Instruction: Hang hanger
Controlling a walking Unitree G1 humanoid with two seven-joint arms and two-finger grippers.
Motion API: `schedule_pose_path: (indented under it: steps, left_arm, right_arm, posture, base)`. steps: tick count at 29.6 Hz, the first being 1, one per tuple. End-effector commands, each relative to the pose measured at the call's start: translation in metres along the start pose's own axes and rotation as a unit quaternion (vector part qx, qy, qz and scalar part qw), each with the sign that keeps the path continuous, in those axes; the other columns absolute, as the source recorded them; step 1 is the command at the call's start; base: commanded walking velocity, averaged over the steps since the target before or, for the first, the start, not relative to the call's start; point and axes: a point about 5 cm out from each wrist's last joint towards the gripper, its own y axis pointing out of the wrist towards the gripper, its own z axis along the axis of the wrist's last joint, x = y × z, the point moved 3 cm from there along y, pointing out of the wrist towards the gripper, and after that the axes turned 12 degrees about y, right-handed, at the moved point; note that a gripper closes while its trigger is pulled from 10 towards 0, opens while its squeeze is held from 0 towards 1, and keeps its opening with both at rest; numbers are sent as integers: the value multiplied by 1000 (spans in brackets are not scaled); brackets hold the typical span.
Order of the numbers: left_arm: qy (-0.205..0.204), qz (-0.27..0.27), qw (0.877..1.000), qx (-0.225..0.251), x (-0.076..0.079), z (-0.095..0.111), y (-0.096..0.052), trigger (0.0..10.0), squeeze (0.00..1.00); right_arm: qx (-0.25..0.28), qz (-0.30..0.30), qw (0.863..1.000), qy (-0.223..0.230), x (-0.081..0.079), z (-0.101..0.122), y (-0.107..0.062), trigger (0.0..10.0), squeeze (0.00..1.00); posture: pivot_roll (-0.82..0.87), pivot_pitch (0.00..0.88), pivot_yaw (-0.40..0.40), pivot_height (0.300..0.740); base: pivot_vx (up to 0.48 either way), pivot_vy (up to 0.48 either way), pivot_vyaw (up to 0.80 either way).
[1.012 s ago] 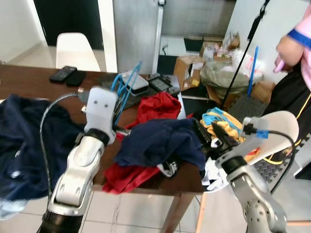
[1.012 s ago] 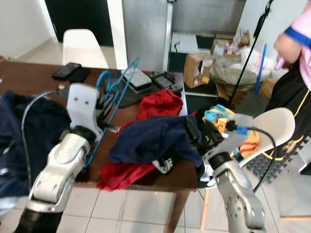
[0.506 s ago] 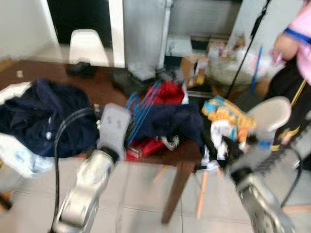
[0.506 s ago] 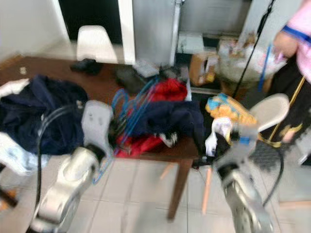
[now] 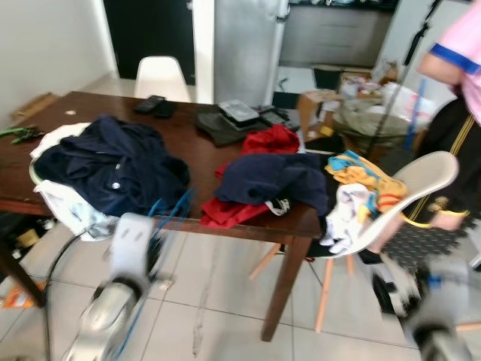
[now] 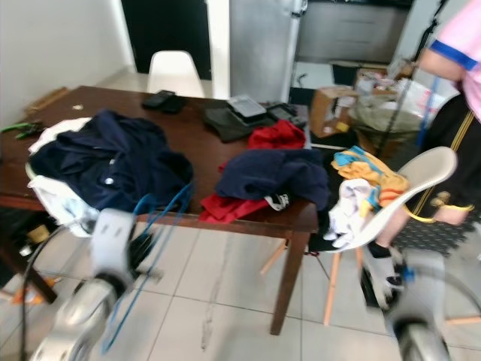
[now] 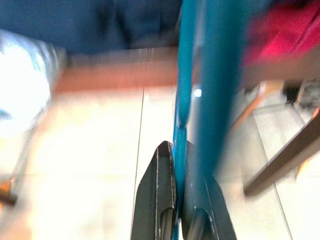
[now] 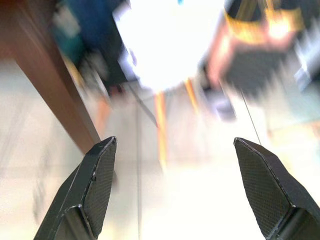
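A blue plastic hanger sticks up from my left gripper (image 7: pixel 179 150), whose black fingers (image 7: pixel 159 170) are shut on the blue bars (image 7: pixel 210 75). My left arm (image 5: pixel 120 259) is low at the front left, in front of the table's near edge, and blurred. At the lower right my right arm (image 5: pixel 425 301) is also blurred. My right gripper (image 8: pixel 173 141) is open, with nothing between its fingers, over the tiled floor beside a table leg (image 8: pixel 47 85).
The brown wooden table (image 5: pixel 188 139) carries a navy clothes pile (image 5: pixel 113 162), red and navy garments (image 5: pixel 267 180), phones and trays. A white chair (image 5: pixel 409 195) draped with clothes stands at its right end. A person (image 5: pixel 458 98) stands at far right. Tiled floor (image 5: pixel 218 301) lies before me.
The whole view has pulled back, so the table now lies farther off. Both arms have dropped below the table's edge, and the left still holds the blue hanger.
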Motion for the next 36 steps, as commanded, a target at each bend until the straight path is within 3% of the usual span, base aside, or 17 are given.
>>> schedule_pose_path:
  steps: [1, 3, 12, 20, 24, 25, 26, 30, 32, 34, 35, 36]
  left_arm:
    - [-4, -4, 1000, -2, 5, -4, 2, 10000, 0]
    - [-9, 7, 999, -45, 5, -32, -5, 10000, 0]
    - [-4, -18, 999, -51, 16, -45, -10, 10000, 0]
    - [-4, -58, 998, 10, 25, -25, -6, 10000, 0]
    - [-18, -115, 991, 67, 36, -2, -8, 10000, 0]
    - [-19, -152, 984, 93, 43, 9, -9, 10000, 0]
    - [-19, -152, 984, 93, 43, 9, -9, 10000, 0]
    - [-49, -290, 941, 165, 75, 47, -22, 10000, 0]
    - [-49, -290, 941, 165, 75, 47, -22, 10000, 0]
    - [-60, -360, 913, 180, 89, 59, -32, 10000, 0]
    - [-60, -360, 913, 180, 89, 59, -32, 10000, 0]
    - [-57, -399, 897, 180, 94, 62, -39, 10000, 0]
  right_arm:
    - [16, 8, 1000, -5, -6, 3, 2, 10000, 0]
    - [-9, -14, 1000, -5, 4, -20, -8, 10000, 0]
    - [-11, -18, 1000, 1, 9, -35, -17, 10000, 0]
    - [-3, -1, 999, 36, 3, -42, -20, 10000, 0]
    - [-4, 16, 998, 61, -4, -49, -21, 10000, 0]
    - [-5, 21, 997, 70, -7, -52, -21, 10000, 0]
    - [-5, 21, 997, 70, -7, -52, -21, 10000, 0]
    - [-10, 26, 996, 80, -10, -61, -20, 10000, 0]
    - [-10, 26, 996, 80, -10, -61, -20, 10000, 0]
    - [-15, 24, 996, 83, -8, -66, -19, 10000, 0]
    - [-15, 24, 996, 83, -8, -66, -19, 10000, 0]
    - [-18, 21, 996, 86, -4, -70, -18, 10000, 0]
  posture:
    - [22, 67, -60, 740]
    - [13, 71, -54, 740]
    - [6, 77, -49, 740]
    - [15, 83, -42, 740]
    - [24, 83, -43, 740]
    - [25, 84, -44, 740]
    - [25, 84, -44, 740]
    - [23, 87, -44, 740]
    - [23, 87, -44, 740]
    - [10, 94, -37, 740]
    - [10, 94, -37, 740]
    - [4, 96, -31, 740]
  base:
    - [0, 0, 0]
    - [0, 0, 0]
    - [0, 0, 0]
    - [0, 0, 0]
    - [0, 0, 0]
    - [0, 0, 0]
    - [0, 0, 0]
    - [0, 0, 0]
    - [0, 0, 0]
    - [0, 0, 0]
    - [0, 0, 0]
    - [0, 0, 0]
